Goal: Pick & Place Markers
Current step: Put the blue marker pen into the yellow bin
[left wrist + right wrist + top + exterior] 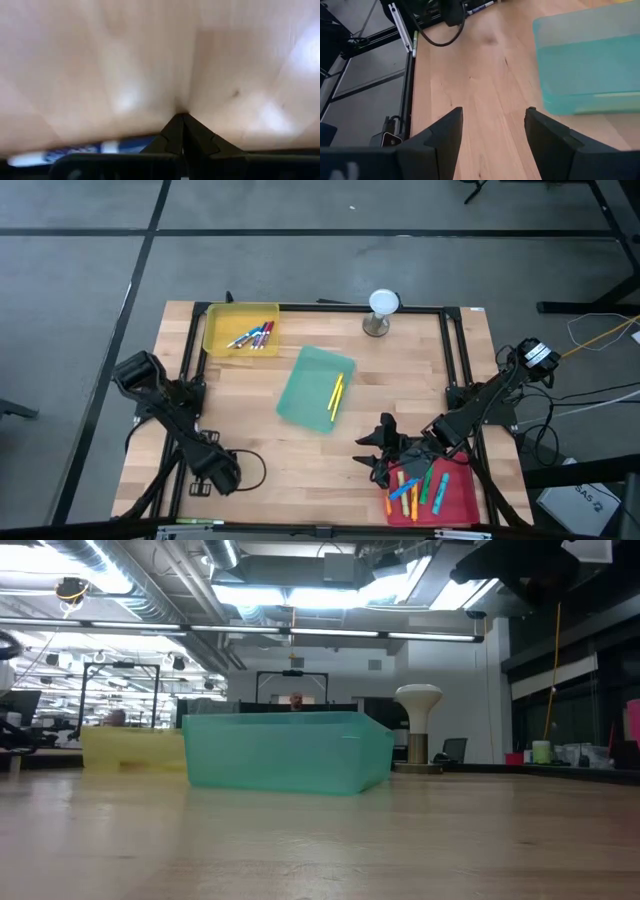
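Observation:
Several markers [415, 488] lie in the red tray [458, 498] at the near right. More markers [252, 336] lie in the yellow tray [225, 325] at the far left. Two yellow markers lie in the green tray [305, 385] at mid-table. My right gripper [372, 452] hovers open just left of the red tray, with only bare wood between its fingers [492, 120]. My left gripper [222, 477] is shut low over the near-left of the table. A blue-and-white marker [75, 152] runs behind its shut fingers [182, 120] and also shows beside it in the right wrist view [480, 7]. My left gripper points steeply down, and its tips meet over bare wood. The blue-and-white marker passes behind its fingers, which hide the marker's end. I cannot tell whether they touch it.
A white mushroom-shaped stand [383, 310] is at the far edge. A black cable loop [255, 470] lies on the wood beside my left gripper. A black frame rail [190, 380] borders the table. Bare wood lies between the green tray [285, 755] and the near edge.

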